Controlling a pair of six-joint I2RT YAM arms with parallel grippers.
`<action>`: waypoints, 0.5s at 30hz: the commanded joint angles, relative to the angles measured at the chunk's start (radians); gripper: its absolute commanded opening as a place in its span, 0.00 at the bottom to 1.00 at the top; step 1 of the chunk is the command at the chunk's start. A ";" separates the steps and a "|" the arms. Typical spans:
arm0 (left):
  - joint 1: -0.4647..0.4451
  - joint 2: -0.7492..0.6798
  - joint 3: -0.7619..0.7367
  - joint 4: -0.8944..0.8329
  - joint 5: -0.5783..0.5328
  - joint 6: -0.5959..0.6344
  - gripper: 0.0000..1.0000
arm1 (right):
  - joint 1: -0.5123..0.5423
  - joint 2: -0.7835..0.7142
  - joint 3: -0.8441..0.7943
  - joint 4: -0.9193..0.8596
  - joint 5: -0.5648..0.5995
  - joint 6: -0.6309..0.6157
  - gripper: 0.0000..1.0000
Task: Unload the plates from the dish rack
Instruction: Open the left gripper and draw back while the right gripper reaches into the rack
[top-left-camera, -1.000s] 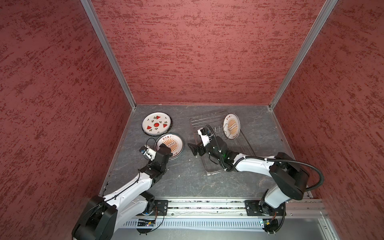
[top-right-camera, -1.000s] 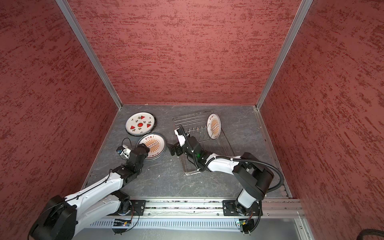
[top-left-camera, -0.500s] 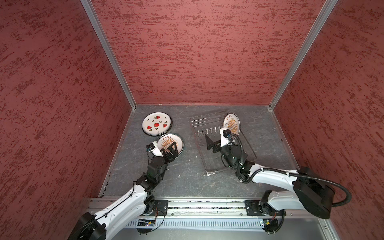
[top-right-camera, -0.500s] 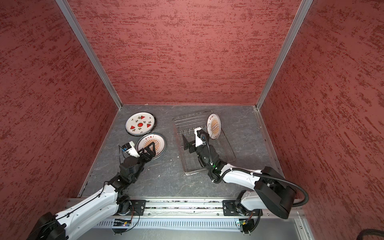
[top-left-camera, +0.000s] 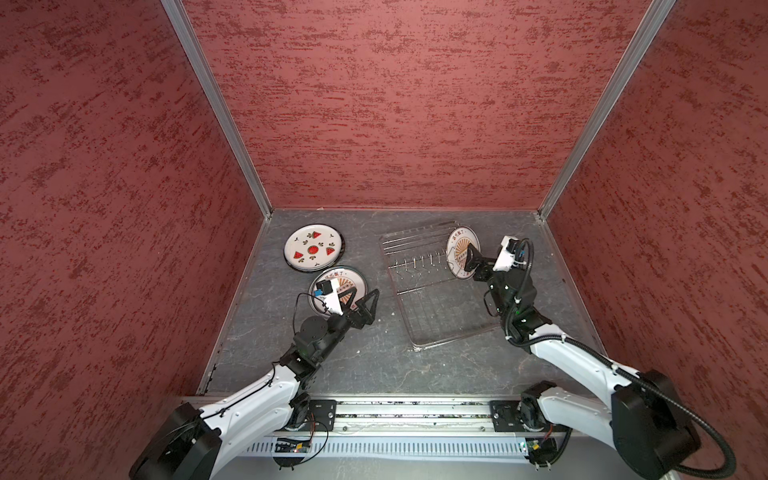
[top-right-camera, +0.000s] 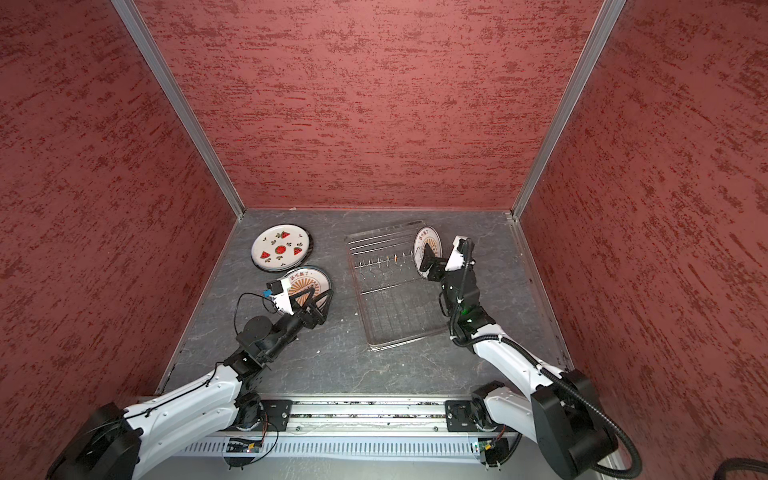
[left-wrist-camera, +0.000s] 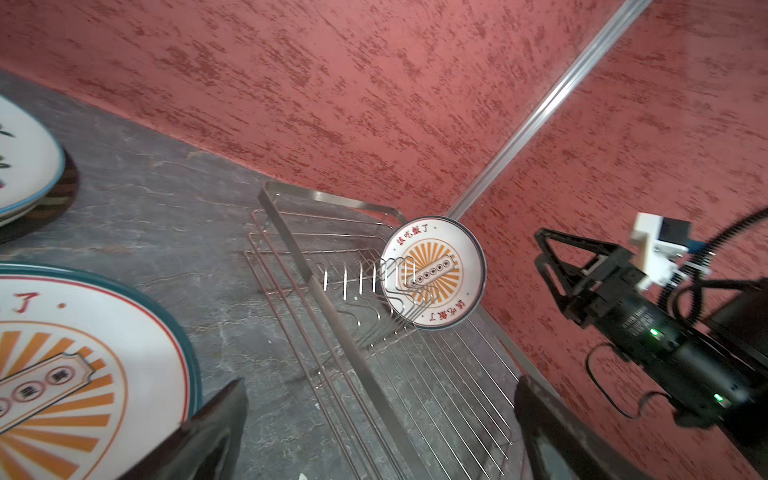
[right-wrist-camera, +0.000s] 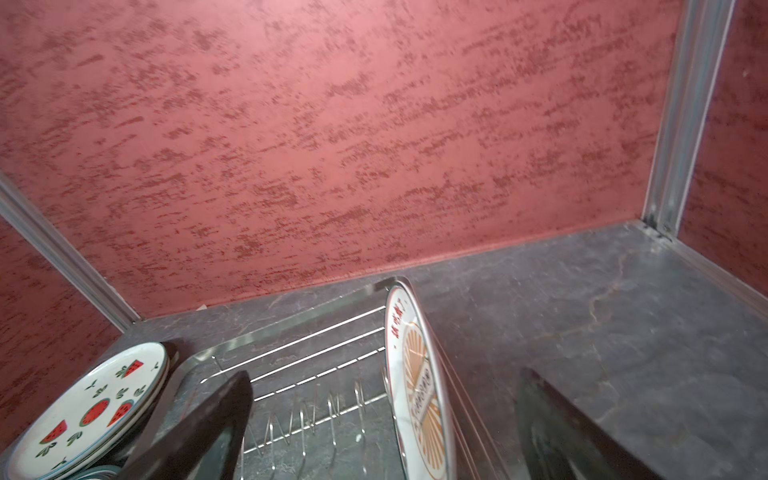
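Clock directions are read in the top views, with 12 o'clock toward the back wall.

Nearest the base, the left end effector (top-left-camera: 365, 293) is shown with its jaws spread wide and nothing between them. It is pointed toward 1 o'clock and held over the 4 o'clock edge of the flat sunburst plate (top-left-camera: 349, 278). This plate lies face up on the grey tabletop (top-left-camera: 374, 365) at about 10 o'clock.

The dish rack (top-left-camera: 436, 307) is set at about 1 o'clock on the tabletop, with its long side running from 5 to 11 o'clock. Its near grid is bare, and a row of short prongs (top-left-camera: 415, 262) crosses its far half.

The right end effector (right-wrist-camera: 384, 376) is seen fully spread at the 3 o'clock end of the prong row. The only plate in the rack, the standing sunburst plate (top-left-camera: 456, 245), is held on edge by the last prongs. It lies between the two jaws in the right wrist view. No contact with either jaw can be made out.

Farther back, at 11 o'clock, the watermelon plate (top-left-camera: 313, 249) lies face up on at least one darker plate, just beside the flat sunburst plate.
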 joint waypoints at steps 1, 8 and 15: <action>-0.016 0.008 -0.003 0.076 0.034 0.039 0.99 | -0.076 0.036 0.056 -0.111 -0.178 0.094 0.92; -0.025 0.019 0.006 0.074 0.022 0.048 0.99 | -0.123 0.157 0.170 -0.239 -0.172 0.050 0.58; -0.027 0.053 0.017 0.087 0.021 0.054 1.00 | -0.123 0.248 0.239 -0.272 -0.165 0.011 0.46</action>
